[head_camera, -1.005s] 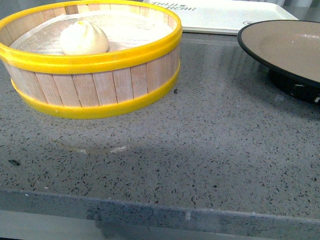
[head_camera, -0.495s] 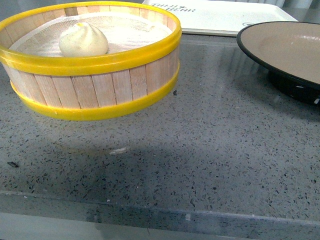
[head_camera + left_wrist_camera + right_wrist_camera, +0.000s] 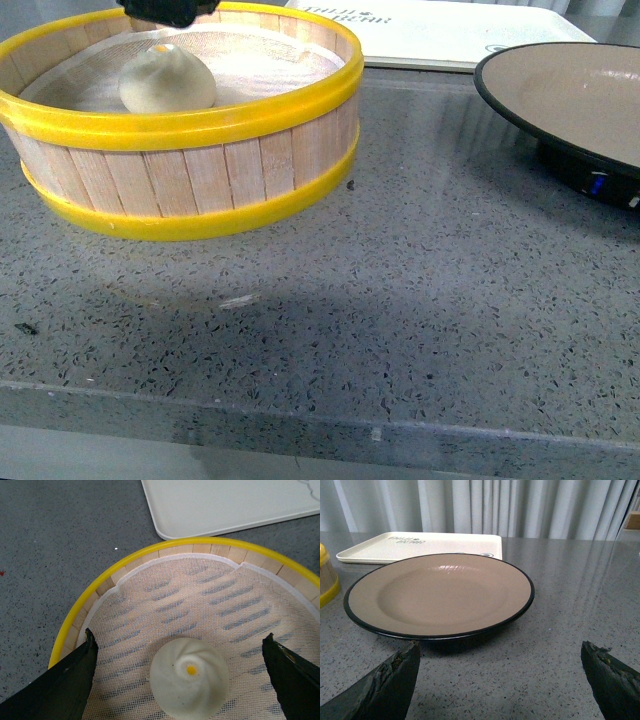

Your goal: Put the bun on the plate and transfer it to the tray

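Observation:
The white bun [image 3: 167,80] [image 3: 190,676], with a yellow dot on top, sits on mesh inside the yellow-rimmed wooden steamer basket [image 3: 190,165] [image 3: 90,605]. My left gripper [image 3: 182,677] hangs open above it, one finger on each side of the bun without touching; a dark part of it shows at the front view's top edge [image 3: 165,10]. The beige plate [image 3: 585,90] [image 3: 440,595] with a black rim stands at the right. My right gripper [image 3: 502,677] is open just in front of the plate, holding nothing. The white tray [image 3: 450,30] [image 3: 225,502] [image 3: 420,545] lies behind.
Everything stands on a grey speckled countertop [image 3: 400,280], whose front edge [image 3: 330,430] runs across the bottom of the front view. Curtains [image 3: 485,505] hang behind the table in the right wrist view.
A dark part of my left gripper has come into the front view's top edge above the basket. The bun, basket and plate have stayed in place.

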